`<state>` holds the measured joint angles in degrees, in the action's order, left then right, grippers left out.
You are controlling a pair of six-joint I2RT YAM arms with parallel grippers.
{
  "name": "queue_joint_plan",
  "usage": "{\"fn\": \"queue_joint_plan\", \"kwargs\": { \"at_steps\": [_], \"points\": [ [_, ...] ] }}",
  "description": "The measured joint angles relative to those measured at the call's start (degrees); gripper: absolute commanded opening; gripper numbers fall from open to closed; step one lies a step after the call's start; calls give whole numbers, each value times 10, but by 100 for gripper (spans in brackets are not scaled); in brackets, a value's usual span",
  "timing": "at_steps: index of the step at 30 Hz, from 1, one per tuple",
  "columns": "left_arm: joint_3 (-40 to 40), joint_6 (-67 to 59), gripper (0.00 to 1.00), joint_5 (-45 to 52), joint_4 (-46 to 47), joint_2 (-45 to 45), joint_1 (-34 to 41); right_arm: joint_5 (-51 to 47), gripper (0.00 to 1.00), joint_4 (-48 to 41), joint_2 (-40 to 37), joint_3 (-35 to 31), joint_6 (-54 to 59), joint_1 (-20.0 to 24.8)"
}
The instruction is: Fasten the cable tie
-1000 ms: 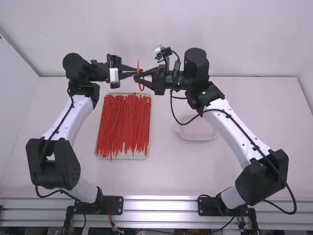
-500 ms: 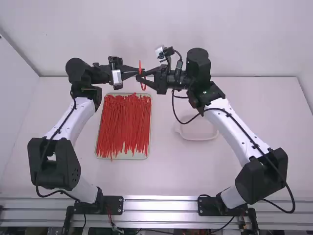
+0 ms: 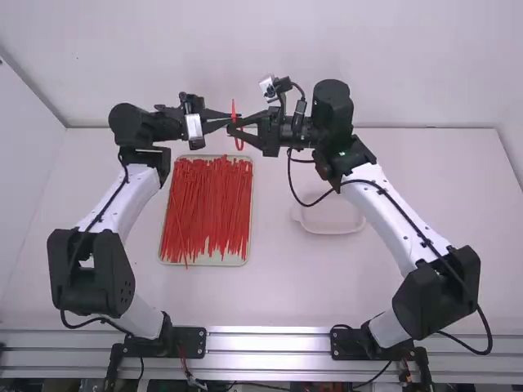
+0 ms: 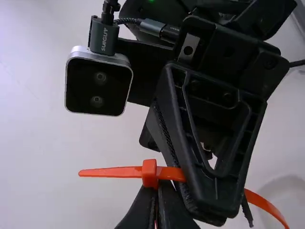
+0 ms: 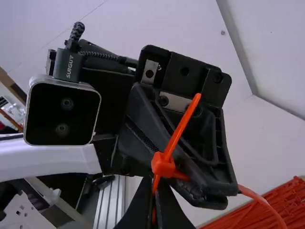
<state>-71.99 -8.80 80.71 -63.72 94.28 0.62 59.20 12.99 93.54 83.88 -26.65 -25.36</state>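
My left gripper (image 3: 225, 121) and right gripper (image 3: 243, 124) both pinch the tie (image 4: 114, 172) tight; a skewed pull could slip it loose.

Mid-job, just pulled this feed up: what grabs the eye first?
A red cable tie is pinched in mid-air between the left end effector and the right end effector, over the far side of the table. Nearer the camera, loose red ties fill a tray left of middle.
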Motion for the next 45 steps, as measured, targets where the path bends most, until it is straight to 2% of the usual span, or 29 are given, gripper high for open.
{"fn": "queue_joint_plan", "kwargs": {
  "at_steps": [14,18,25,27,29,30,31,36,45],
  "points": [
    [21,9,2,-26,-43,0,6,10,0,6,0,-3,-15,5],
    [23,17,2,-29,-45,0,6,18,16,5,0,-3,-17,5],
    [37,65,2,-20,-104,1,6,48,23,-24,0,-3,-17,14],
    [37,81,2,-14,-123,1,6,56,30,-30,0,-3,-18,24],
    [38,104,2,14,-135,1,6,64,49,-24,0,-2,-17,42],
    [38,105,2,17,-135,1,6,63,50,-24,0,-2,-17,43],
    [41,116,2,38,-137,1,8,62,57,-17,0,0,-18,56],
    [43,139,1,72,-135,1,11,63,63,-10,0,0,-23,76],
    [45,149,2,83,-135,1,13,90,62,16,0,1,-47,47]
  ]
}}
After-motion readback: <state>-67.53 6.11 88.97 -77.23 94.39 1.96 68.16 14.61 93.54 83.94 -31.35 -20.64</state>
